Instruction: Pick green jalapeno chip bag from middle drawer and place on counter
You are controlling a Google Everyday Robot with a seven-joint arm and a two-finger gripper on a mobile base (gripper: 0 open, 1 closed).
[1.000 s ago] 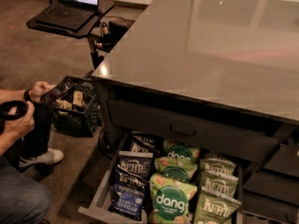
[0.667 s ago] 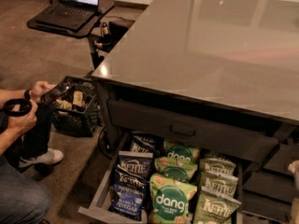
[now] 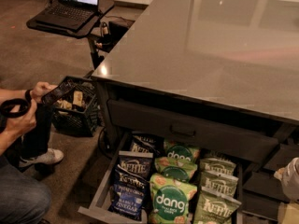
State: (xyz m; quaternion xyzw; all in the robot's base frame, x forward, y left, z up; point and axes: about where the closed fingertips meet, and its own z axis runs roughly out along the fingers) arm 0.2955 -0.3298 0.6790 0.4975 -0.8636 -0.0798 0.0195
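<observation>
We see the hand (image 3: 289,177) only as a pale shape cut off by the frame edge at 4 o'clock, beside the dark lower drawer fronts; we cannot tell its state; it touches no bag and sits apart from the open drawer (image 3: 99,203).

Open drawer sits at 6 o'clock, pulled out below the tabletop (image 3: 219,45); it is packed with snack bags in three columns.
- Right column: three olive-green Kettle bags, overlapping front to back; we take the front one as the green jalapeno chip bag (image 3: 216,208), at 5 o'clock of the frame, standing tilted in the drawer, label facing us; flavour text not readable.
- Middle column: green Dang bags (image 3: 172,200), three deep, just beside the Kettle greens at their 9 o'clock.
- Left column: blue Kettle bags (image 3: 129,172), with a darker bag behind them at 12 o'clock.

Closed drawer (image 3: 187,133) with a bar handle runs directly above the open one; tabletop is glossy grey and reflects ceiling light.

At 9 o'clock a seated person (image 3: 21,125) in jeans and a white shoe holds a phone (image 3: 58,92); a black crate (image 3: 77,110) sits on the floor between the person and the cabinet; at 11 o'clock a laptop (image 3: 74,3), screen lit, rests on a small dark stand (image 3: 70,26).
</observation>
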